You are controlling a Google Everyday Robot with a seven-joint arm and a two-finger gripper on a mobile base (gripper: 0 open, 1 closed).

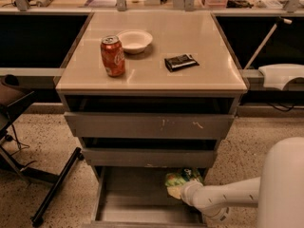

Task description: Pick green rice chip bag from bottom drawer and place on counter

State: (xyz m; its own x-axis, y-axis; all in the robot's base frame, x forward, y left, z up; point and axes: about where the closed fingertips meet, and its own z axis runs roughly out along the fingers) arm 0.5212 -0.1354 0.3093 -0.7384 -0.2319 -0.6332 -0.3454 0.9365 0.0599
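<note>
My gripper point(184, 190) is above the bottom drawer point(135, 198) by the green bag point(175, 178), under the counter's point(156, 75) front rt corner. Can't tell its grip.

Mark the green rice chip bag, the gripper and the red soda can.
green rice chip bag point(175, 178): camera view, its crinkly green front, above the bottom drawer point(135, 196).
gripper point(185, 188): camera view, arm's tip at the bag.
red soda can point(112, 57): camera view, its side, on the counter point(190, 34).

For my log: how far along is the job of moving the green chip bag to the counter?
Done: the bottom drawer is open. In hand: the gripper is up above it, right at the green bag; a grasp cannot be confirmed. Left: lift the bag higher and set it on the counter.
</note>
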